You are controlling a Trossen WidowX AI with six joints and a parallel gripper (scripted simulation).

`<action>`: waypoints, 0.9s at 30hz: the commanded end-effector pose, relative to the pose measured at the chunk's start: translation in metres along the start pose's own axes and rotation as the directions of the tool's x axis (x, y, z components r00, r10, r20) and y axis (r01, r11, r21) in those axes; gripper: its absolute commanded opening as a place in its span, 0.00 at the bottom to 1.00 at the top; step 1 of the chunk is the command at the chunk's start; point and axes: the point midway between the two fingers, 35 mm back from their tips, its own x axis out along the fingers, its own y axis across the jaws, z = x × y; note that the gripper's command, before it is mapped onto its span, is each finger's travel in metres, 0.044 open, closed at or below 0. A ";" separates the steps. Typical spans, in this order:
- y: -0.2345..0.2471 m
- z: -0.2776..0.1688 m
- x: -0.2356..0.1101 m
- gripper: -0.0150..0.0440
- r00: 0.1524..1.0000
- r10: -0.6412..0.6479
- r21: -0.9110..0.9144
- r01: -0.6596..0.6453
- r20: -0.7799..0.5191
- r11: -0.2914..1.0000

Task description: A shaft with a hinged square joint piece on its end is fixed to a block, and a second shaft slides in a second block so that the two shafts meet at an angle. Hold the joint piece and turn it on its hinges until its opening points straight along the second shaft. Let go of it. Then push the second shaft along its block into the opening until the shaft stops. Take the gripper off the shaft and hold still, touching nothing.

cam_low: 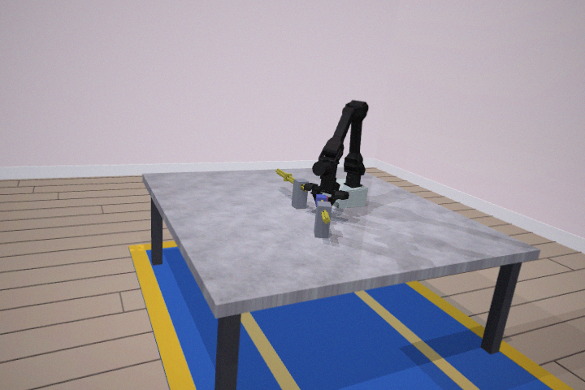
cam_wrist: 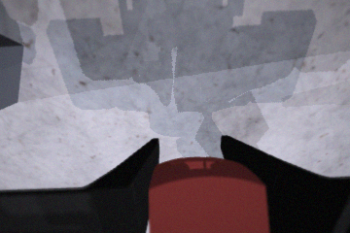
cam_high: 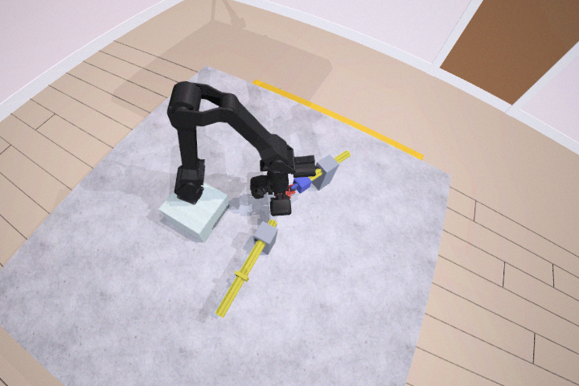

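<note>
Mottled grey stone-look table top (cam_low: 238, 239), matt black arm (cam_high: 244, 121), wood-plank floor (cam_low: 49, 220)

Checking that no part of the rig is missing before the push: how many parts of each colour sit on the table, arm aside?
Yellow shafts: 2
Grey blocks: 2
Blue joint piece: 1
Red joint part: 1
Total: 6

The arm (cam_high: 236, 116) is matte black throughout, built of boxy, slab-sided links joined by rounded cylindrical joint housings, the thickest at the shoulder and elbow. It stands on a pale mint-grey square base block (cam_high: 211, 223). The wrist ends in a cluster of chunky black housings. The pincer (cam_wrist: 190, 148) has two black, wedge-shaped fingers tapering to points.
</note>
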 end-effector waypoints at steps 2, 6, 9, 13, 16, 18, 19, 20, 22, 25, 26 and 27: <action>0.000 0.000 0.000 0.81 1.000 0.000 0.000 0.000 0.001 1.000; 0.000 0.000 0.000 0.99 1.000 0.000 0.000 0.000 0.001 1.000; 0.000 0.000 0.000 1.00 1.000 0.000 0.000 0.000 0.001 1.000; 0.000 0.000 0.000 1.00 1.000 0.000 0.000 0.000 0.001 1.000; 0.000 0.000 0.000 1.00 1.000 0.000 0.000 0.000 0.001 1.000; 0.000 0.000 0.000 1.00 1.000 0.000 0.000 0.000 0.001 1.000; 0.000 0.000 0.000 1.00 1.000 0.000 0.000 0.000 0.001 1.000; 0.000 0.000 -0.001 1.00 1.000 0.000 0.000 0.000 -0.004 1.000; 0.000 0.001 -0.008 1.00 0.999 0.001 0.003 0.000 -0.041 1.000; 0.000 0.003 -0.025 1.00 0.992 0.002 0.009 -0.001 -0.124 1.000; 0.000 0.004 -0.027 1.00 0.990 0.003 0.010 -0.001 -0.138 1.000; 0.000 0.004 -0.028 1.00 0.990 0.003 0.011 -0.001 -0.143 1.000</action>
